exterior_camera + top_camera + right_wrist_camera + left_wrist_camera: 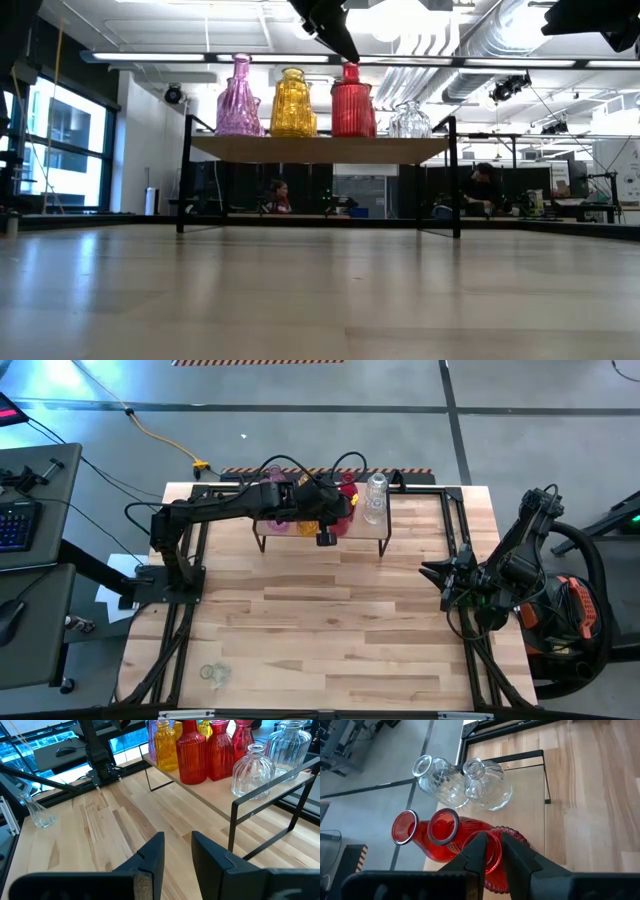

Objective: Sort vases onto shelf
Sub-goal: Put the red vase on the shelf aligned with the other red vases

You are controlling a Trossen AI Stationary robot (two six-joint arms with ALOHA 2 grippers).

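Standing vases (300, 103) on shelf (320, 149)

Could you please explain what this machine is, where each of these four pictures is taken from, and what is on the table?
This is a two-armed robot at a wooden table; each dark arm ends in a two-finger gripper.

One picture looks straight down, one looks level across the tabletop, and two come from cameras on the arms' wrists.

At the table's far edge stands the shelf, a light board on thin black legs. On it are glass vases: pink, yellow, red and clear. One more clear vase sits alone on the table at the near left corner.

The left gripper hangs over the shelf, its fingers on either side of a red vase's rim. Whether it grips or releases the vase, I cannot tell. The right gripper waits at the table's right edge, slightly open, holding nothing.
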